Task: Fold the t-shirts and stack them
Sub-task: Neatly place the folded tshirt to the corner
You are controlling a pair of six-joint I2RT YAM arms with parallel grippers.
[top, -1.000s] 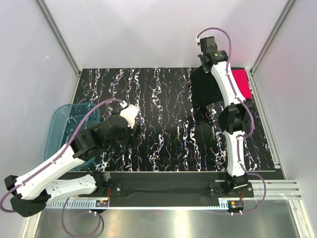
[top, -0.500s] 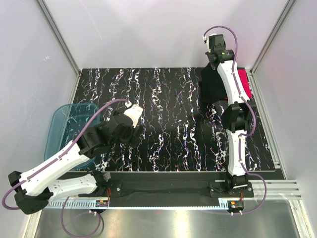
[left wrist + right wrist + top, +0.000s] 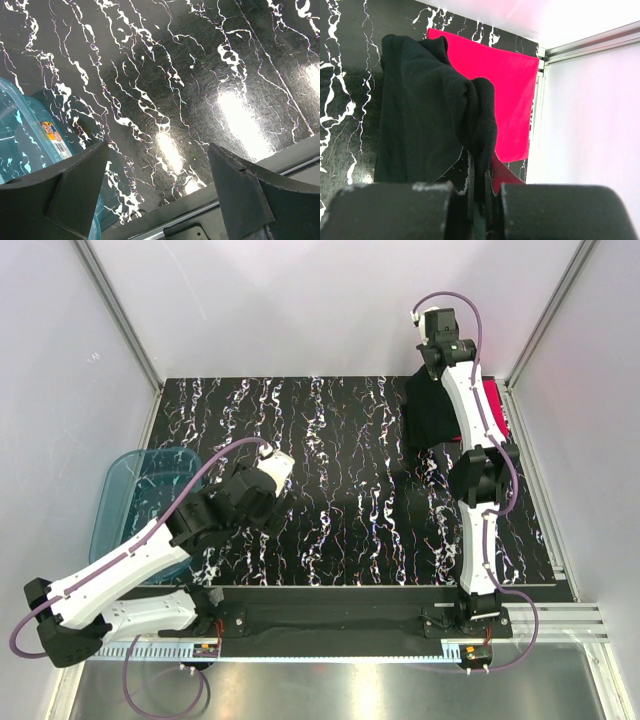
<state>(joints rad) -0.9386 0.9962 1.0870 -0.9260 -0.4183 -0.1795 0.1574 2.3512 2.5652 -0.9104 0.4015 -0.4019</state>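
**Top external view.** The right claw [image 3: 442, 355] is stretched out to the far right corner of the dark marbled surface [image 3: 330, 490]. The black t-shirt [image 3: 425, 418] spreads out just beneath it and toward the arms' bases. The pink-red t-shirt [image 3: 494, 405] lies flat to the right of the claw, a narrow strip of it showing past the arm, with the black cloth meeting its left edge. From this angle the claw's grip cannot be made out. The left claw [image 3: 255, 505] hangs over the near left part of the surface, well apart from both shirts, with the translucent blue tub [image 3: 125, 490] just to its left.

**Left wrist view.** The left claw [image 3: 157, 150] stands wide, its two dark fingers [image 3: 80, 177] far apart with only bare surface [image 3: 200, 75] between them. A corner of the blue tub [image 3: 25, 135] sits by the left finger, a small printed label showing through its wall.

**Right wrist view.** The right claw [image 3: 479, 195] is pinched tight on a bunched fold of the black t-shirt [image 3: 420, 125]. The rest of the cloth drapes away ahead of the claw and to its left. Beyond it and to the right lies the pink-red t-shirt [image 3: 512, 100], a neat flat square against the corner of the surface [image 3: 345, 100]. The black cloth covers its left side.
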